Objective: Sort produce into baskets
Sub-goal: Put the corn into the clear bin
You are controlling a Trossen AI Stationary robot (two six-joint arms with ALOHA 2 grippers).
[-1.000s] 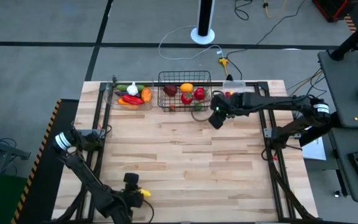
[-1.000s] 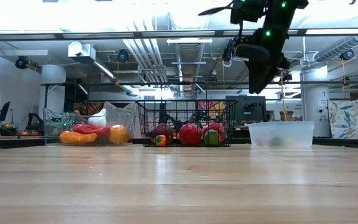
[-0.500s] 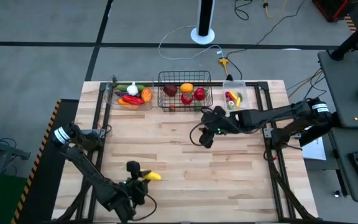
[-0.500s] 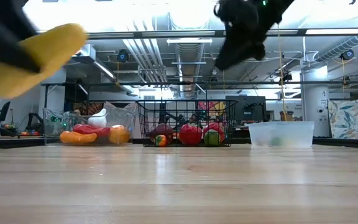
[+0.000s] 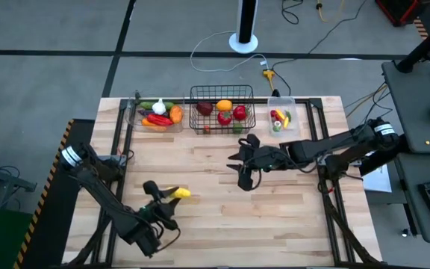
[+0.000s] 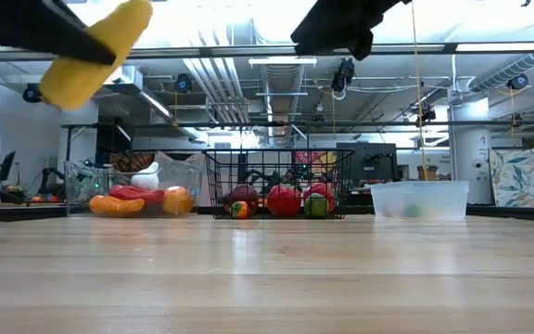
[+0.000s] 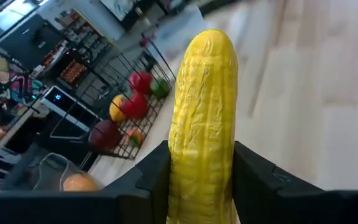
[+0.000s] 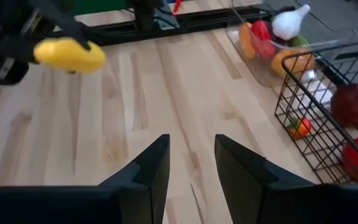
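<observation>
Corn [image 7: 202, 118] clamped lengthwise in left fingers [image 7: 151, 180], tip toward wire basket [image 5: 222, 112]; right fingers [image 8: 151, 171] apart, empty.

Left tool [image 5: 169, 196] grips a yellow corn [image 5: 179, 193] above the bench [image 5: 215, 202] near its front left. Right tool [image 5: 245, 181], holding nothing, hangs over mid-bench. Along the far edge: wide clear bin [image 5: 134, 113], black wire basket [image 5: 249, 108], small clear bin [image 5: 293, 110], each holding produce.
</observation>
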